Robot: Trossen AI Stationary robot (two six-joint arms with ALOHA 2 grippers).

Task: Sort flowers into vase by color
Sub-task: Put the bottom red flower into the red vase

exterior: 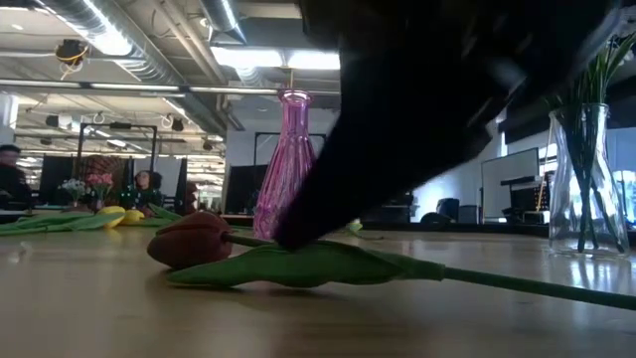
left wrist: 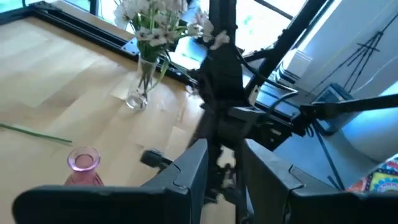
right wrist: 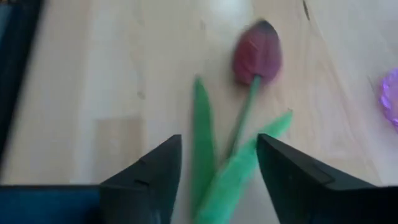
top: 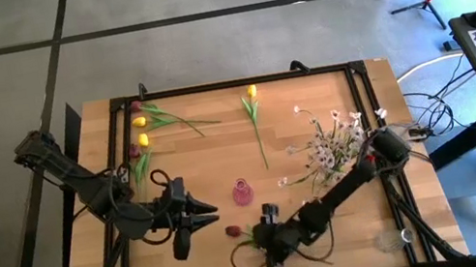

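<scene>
Yellow tulips: you have three on the table [top: 98, 119], two [top: 139, 121] at the far left and one [top: 251, 92] far centre.
Maroon tulips: three show; one [top: 233, 232] lies at the near edge, its stem between the fingers of the right gripper [right wrist: 217, 168], spread wide and not grasping.
Pink vase [top: 242, 192]: mid-table, nothing in it.
Clear vase [exterior: 586, 179]: your left wrist view shows it holding white-pink sprays.
Sprays: right side.
Left gripper [top: 201, 214]: released, left of the pink vase.
</scene>
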